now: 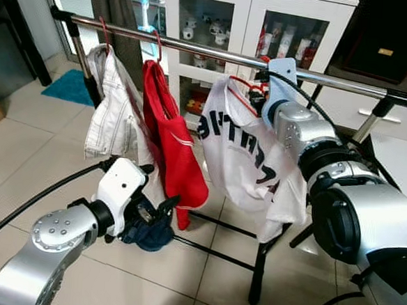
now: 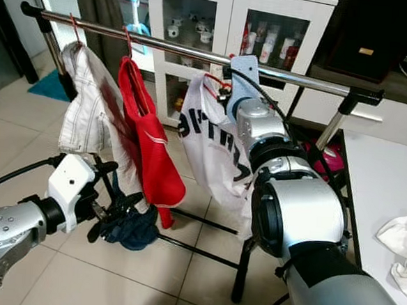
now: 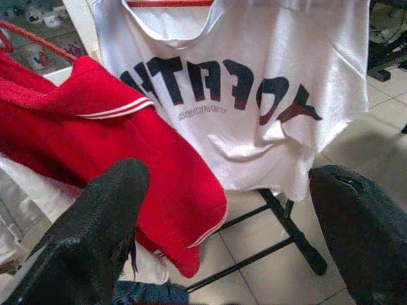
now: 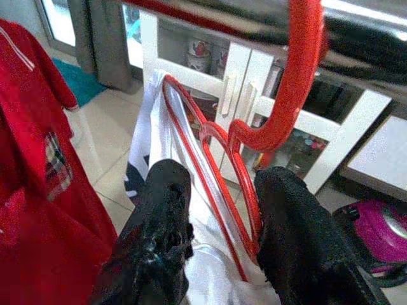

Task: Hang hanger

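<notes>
In the head views the right gripper [image 1: 261, 94] is raised to the rail [image 1: 197, 49], open around the red hanger [image 1: 244, 83] that carries the white shirt [image 1: 242, 152], while the left gripper [image 1: 159, 212] hangs low near the red shirt [image 1: 169, 143]. The left wrist view shows its fingers [image 3: 95, 235] spread wide, grasping nothing. In the right wrist view the fingers [image 4: 162, 235] stand apart on either side of the hanger with the hook [image 4: 299, 76] over the rail, so I judge it best to let the hook settle fully before drawing back.

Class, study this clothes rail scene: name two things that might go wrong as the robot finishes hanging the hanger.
1. The right gripper straddles the red plastic hanger, whose hook sits at the silver metal rail; drawing back carelessly might drop the white printed T-shirt.
2. The left gripper, open beside the red garment, may snag it.
</notes>
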Robot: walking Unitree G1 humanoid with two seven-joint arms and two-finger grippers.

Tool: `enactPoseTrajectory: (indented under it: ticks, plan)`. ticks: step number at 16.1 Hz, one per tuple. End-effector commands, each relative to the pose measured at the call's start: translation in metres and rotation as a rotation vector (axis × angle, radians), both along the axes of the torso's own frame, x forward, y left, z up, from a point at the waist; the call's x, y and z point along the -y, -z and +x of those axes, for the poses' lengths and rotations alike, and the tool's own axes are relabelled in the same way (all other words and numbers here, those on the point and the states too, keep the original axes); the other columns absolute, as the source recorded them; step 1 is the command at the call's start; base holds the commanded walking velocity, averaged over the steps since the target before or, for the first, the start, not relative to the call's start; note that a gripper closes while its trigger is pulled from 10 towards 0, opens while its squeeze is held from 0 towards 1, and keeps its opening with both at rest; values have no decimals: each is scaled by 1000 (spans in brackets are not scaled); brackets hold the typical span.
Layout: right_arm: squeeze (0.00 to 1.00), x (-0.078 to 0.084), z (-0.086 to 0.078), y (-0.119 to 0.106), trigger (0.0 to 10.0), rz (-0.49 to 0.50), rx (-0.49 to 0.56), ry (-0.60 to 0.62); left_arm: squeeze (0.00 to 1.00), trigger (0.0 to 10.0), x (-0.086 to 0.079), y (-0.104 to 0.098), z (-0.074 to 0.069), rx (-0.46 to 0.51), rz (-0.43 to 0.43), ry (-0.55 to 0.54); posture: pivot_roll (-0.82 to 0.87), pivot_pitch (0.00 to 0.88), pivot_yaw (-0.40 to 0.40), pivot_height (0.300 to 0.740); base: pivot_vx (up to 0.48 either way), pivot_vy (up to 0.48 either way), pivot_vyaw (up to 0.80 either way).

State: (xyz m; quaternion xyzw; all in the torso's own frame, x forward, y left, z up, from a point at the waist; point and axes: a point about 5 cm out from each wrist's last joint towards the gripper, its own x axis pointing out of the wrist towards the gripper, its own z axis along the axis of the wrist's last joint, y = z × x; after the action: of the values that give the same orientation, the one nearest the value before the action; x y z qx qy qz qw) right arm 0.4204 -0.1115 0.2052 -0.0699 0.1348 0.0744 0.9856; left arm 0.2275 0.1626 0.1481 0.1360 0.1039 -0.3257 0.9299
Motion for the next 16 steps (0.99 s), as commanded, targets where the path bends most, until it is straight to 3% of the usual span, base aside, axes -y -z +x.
enactPoseTrajectory:
  ticks: [1, 7, 8, 9, 11, 16]
  plan:
    - [0, -4, 2, -9, 10000, -15, 18, -13, 1000, 10000, -2, -3, -2, 3, 3, -8, 20, 80, -18, 740, 0, 0, 0]
    - [0, -8, 1, -6, 10000, -36, 6, -52, 1000, 10000, -1, -2, -5, -8, 1, -11, 22, 91, -21, 740, 0, 0, 0]
    - [0, -9, 1, -6, 8863, -34, 4, -58, 1000, 10000, -1, -2, -6, -10, 1, -11, 23, 92, -20, 740, 0, 0, 0]
    - [0, -11, 0, -6, 3961, -31, 2, -65, 1000, 10000, -1, -2, -6, -12, 0, -11, 24, 92, -21, 740, 0, 0, 0]
    - [0, -14, 0, -7, 0, -17, 2, -80, 1000, 10000, -1, -2, -5, -12, 1, -12, 24, 91, -22, 740, 0, 0, 0]
    - [0, -16, 0, -9, 0, -11, 7, -92, 1000, 10000, -1, -3, -4, -9, 2, -13, 28, 81, -24, 740, 0, 0, 0]
